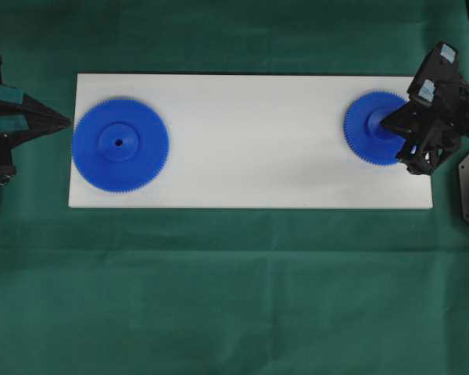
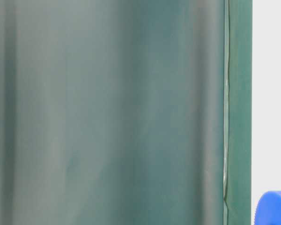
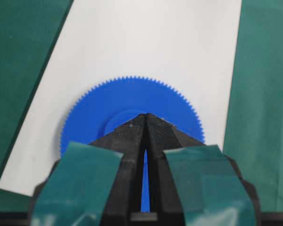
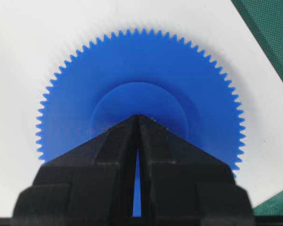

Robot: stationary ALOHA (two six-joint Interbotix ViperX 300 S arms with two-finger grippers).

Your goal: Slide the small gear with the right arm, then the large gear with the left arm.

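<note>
at the far left of the overhead view the left gripper (image 1: 62,121) sits with its fingers pressed together into a point, holding nothing, just off the edge of the white board (image 1: 250,101) and near the rim of the large gear (image 1: 119,144), which lies flat at the board's left end. across the bare middle of the board, the small gear (image 1: 369,133) lies flat at the right end, and the right gripper (image 1: 384,122), likewise pinched closed and empty, has its tip over the raised hub. the risk i see is on the right: if the closed tip rides on top of the hub rather than catching its side, it may skid off and leave the gear behind, or a push off centre could spin the gear instead of sliding it. the tip hides the small gear's centre hole, and actual contact can't be judged. the table-level view is blurred, showing just a cut-off blue gear edge whose identity i can't tell.
</note>
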